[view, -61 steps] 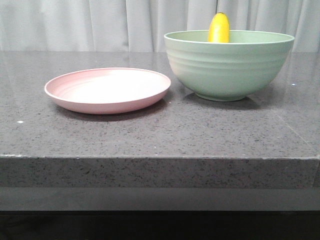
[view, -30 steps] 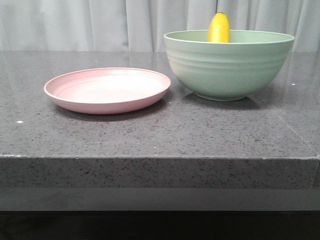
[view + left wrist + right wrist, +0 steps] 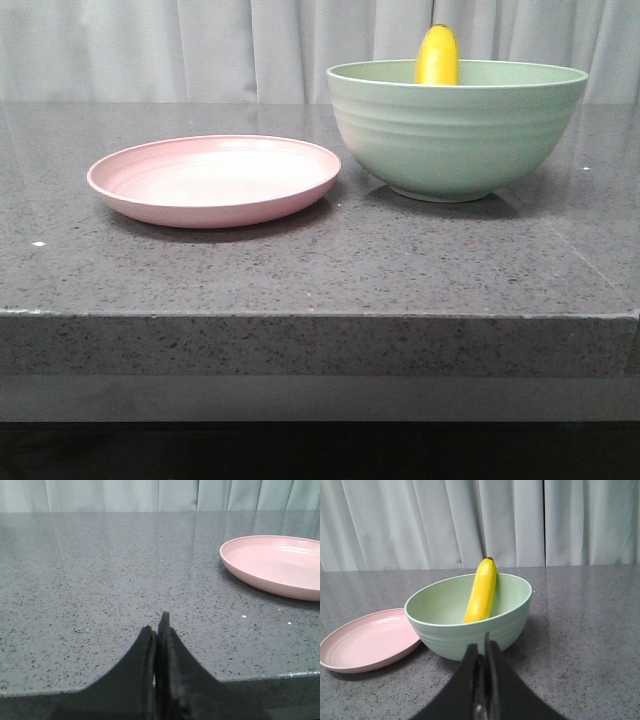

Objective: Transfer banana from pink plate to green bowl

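Note:
The yellow banana (image 3: 438, 56) leans upright inside the green bowl (image 3: 457, 135), its dark tip above the far rim; the right wrist view shows the banana (image 3: 481, 591) resting against the inner wall of the bowl (image 3: 470, 617). The pink plate (image 3: 215, 180) lies bare just left of the bowl, and the plate (image 3: 280, 565) also shows in the left wrist view. My left gripper (image 3: 157, 625) is shut with nothing in it, low near the table's front edge, apart from the plate. Before the bowl, my right gripper (image 3: 481, 645) is shut on nothing. Neither arm shows in the front view.
The dark speckled stone table (image 3: 320, 270) has its front edge (image 3: 320, 315) close to the camera. Pale curtains (image 3: 200, 45) hang behind it. The plate (image 3: 367, 640) sits beside the bowl with a narrow gap between them.

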Controlling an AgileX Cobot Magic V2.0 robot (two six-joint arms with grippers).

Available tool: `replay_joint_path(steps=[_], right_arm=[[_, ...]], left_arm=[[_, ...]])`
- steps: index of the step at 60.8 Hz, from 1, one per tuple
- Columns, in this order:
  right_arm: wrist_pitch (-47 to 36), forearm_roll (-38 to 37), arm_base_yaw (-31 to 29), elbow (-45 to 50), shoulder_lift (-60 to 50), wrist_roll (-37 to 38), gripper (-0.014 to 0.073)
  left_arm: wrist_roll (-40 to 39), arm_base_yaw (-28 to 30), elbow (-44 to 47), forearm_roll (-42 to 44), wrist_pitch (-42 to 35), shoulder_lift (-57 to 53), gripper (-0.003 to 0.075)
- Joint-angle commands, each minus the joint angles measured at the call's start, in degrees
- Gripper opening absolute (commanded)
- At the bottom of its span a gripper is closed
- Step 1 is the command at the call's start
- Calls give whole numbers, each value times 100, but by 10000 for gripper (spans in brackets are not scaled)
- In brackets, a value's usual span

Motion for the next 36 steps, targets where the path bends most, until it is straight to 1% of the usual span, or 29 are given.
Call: replay_joint_path(steps=[1,14,21,28,36], right_arm=[[-465,-10,-10,-155,50,-56,-69],[-506,-10,-10,-140,50,-56,-69],[-767,-118,-59,159,50,-49,-69],[-1108,-315,-389,595,-41,182,-69],[-1064,-448,-960,1178,-422,527,-69]], left_arm=[[-45,16,14,-24,-500,-119,-20],[-45,16,14,-24,-500,-119,-20],[-45,16,14,-24,-500,-119,-20],[-45,16,14,-24,-500,-107,-20],[-45,16,14,-24,-500,-107,-20]])
